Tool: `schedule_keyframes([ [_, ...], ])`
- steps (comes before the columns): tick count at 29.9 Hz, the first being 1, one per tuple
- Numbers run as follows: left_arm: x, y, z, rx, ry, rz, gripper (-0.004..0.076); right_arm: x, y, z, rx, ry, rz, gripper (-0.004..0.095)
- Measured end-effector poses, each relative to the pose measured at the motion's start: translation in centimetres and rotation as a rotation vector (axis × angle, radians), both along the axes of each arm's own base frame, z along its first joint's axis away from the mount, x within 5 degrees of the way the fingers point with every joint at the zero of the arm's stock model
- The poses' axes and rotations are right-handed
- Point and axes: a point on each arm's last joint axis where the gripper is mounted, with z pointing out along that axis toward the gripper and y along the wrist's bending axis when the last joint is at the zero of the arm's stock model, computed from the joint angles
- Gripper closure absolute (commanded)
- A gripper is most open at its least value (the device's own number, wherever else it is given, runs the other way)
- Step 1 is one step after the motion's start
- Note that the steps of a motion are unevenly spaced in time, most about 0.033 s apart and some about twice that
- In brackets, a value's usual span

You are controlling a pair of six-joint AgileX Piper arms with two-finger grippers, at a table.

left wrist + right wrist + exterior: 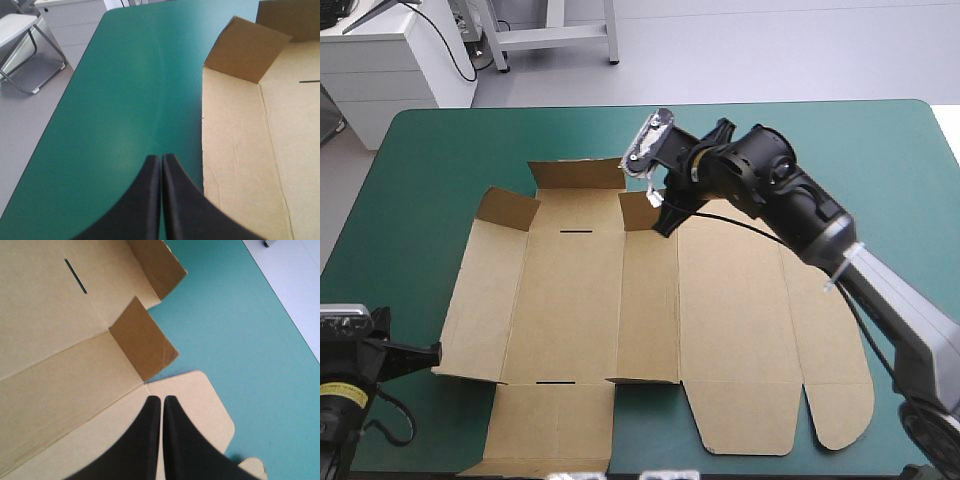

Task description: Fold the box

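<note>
Brown box [730,330] spread open across the middle of the table [440,150], both tools pinched together.

The board lies mostly flat on the teal-green cover and runs down to the table's near edge, with its rounded lid panel toward the right edge. Three small flaps [578,176] along its far side stand up (the rest looks flat from here). The right tool [162,399] has its black fingers pressed together with nothing between them. It is poised over the board's far side, just beside the raised flap nearest the right edge; the tips are well above the board. The left tool [161,159], also together and empty, sits by the table's near left corner over bare cover, just beside the box's left edge.
</note>
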Motion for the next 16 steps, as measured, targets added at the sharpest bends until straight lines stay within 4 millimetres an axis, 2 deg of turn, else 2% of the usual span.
schedule_keyframes([
  [9, 5.8, -0.6, 0.8, 0.03, 0.162, -0.001, 0.071, -1.1, -6.0, -2.6, 0.035, 0.022, -0.151, 0.091],
  [16, 9.0, 0.0, 1.5, 0.064, 0.294, 0.066, 0.0708, -1.2, -10.2, -4.7, 0.048, 0.087, -0.301, 0.091],
])
